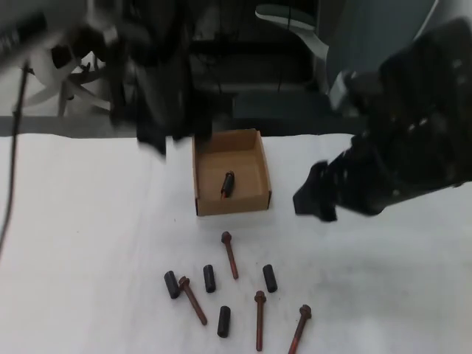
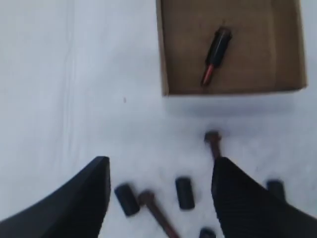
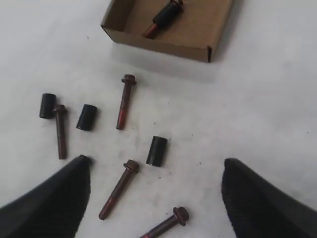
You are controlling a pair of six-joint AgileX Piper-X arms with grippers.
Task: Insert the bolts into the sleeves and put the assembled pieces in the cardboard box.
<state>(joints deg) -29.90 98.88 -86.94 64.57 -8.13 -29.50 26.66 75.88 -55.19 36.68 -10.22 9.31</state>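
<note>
The cardboard box (image 1: 256,198) sits mid-bench with one assembled bolt-in-sleeve piece (image 1: 228,183) lying in it; the same box (image 2: 166,74) and piece (image 2: 216,48) appear in the left wrist view, and the box (image 3: 198,49) in the right wrist view. In front of the box lie several reddish bolts (image 1: 230,254) (image 3: 124,101) and several black sleeves (image 1: 270,278) (image 3: 157,150), all loose. My left gripper (image 2: 158,198) hangs open above the near-left parts. My right gripper (image 3: 153,198) is open, high over the loose parts, holding nothing.
White cloth (image 1: 88,243) covers the bench, with free room left and right of the parts. Chairs and dark equipment stand behind the bench's far edge.
</note>
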